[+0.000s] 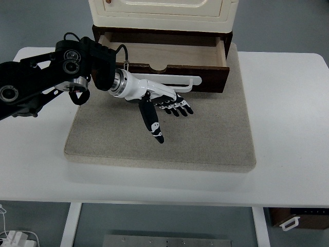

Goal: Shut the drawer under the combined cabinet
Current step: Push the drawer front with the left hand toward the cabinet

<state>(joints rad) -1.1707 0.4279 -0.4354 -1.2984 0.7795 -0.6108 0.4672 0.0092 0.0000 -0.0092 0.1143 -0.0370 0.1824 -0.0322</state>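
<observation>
A cream cabinet [162, 13] stands at the back of the mat, with a dark wooden drawer [169, 54] pulled out beneath it. The drawer's pale inside looks bare. Its dark front panel [205, 81] has a scooped notch at the top middle. My left hand [167, 105] hangs just in front of that panel, fingers spread and pointing right and toward me, holding nothing. The white back of the hand lies close to the panel's lower edge. Contact with the panel cannot be made out. The black left arm [46, 72] comes in from the left edge.
A grey felt mat [205, 139] lies under the cabinet on the white table [288, 128]. A dark box with a white handle [298, 218] sits on the floor at the lower right. White cables and a plug [13, 237] lie at the lower left.
</observation>
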